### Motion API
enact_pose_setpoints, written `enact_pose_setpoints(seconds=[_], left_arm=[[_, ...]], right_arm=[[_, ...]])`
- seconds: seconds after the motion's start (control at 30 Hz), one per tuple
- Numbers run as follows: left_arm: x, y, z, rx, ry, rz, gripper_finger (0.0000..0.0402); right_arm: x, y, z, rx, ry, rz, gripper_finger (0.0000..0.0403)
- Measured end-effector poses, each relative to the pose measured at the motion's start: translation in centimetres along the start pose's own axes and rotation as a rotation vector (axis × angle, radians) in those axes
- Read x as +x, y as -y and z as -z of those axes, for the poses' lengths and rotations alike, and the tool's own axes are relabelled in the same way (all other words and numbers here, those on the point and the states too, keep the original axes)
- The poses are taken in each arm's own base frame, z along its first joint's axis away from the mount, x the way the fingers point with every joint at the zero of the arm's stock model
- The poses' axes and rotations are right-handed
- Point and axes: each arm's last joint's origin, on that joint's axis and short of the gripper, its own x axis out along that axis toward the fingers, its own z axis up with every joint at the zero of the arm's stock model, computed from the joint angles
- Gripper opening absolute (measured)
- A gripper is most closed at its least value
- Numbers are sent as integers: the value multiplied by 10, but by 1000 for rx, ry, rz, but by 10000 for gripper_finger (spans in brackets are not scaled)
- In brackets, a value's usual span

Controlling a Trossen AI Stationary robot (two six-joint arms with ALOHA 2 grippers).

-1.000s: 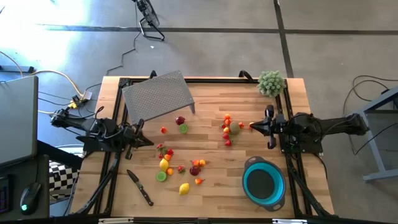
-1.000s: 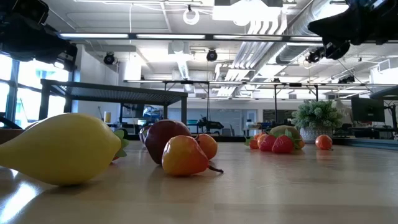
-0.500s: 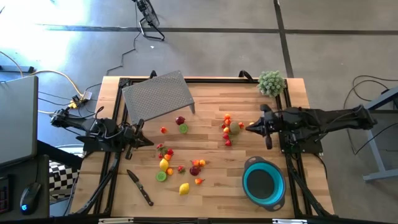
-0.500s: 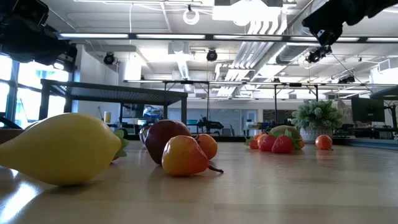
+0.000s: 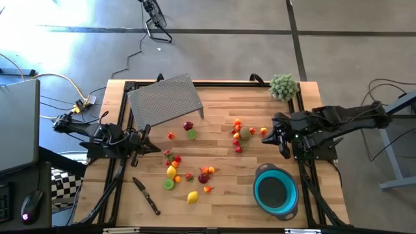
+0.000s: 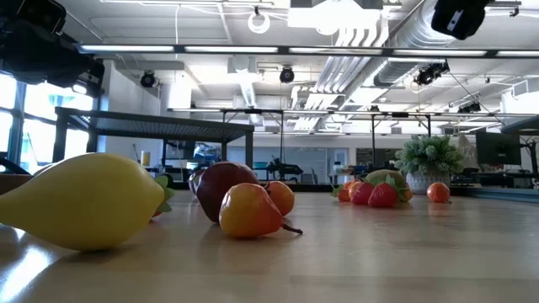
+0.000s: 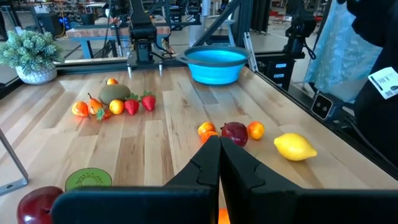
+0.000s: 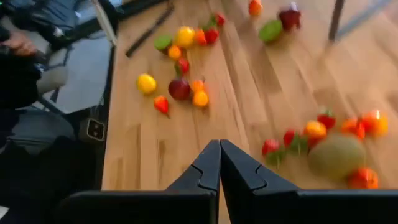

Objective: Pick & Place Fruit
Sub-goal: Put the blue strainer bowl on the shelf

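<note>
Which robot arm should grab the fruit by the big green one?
Probably the right one. Its end effector, shut and empty, hangs beside that cluster of fruit, with the teal bowl on its side too. The left end effector, also shut, waits across the table near the other fruits.

Glossy plastic-looking fruit (image 6: 249,210) on a smooth wooden table (image 5: 221,156).

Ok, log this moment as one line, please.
left gripper: shut, parked at table's left edge | right gripper: shut, empty, above fruit | teal bowl: empty
</note>
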Motion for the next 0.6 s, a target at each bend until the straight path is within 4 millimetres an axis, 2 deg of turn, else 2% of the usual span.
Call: enact_pose_setpoints(seconds=[0.23,0.6], left_arm=[[0,0,0,0,0,0,1],[0,0,0,0,0,0,1]], right_arm=[[2,-14,-1,173,-188,71,2],[8,-11,28,455,-598,272,2]])
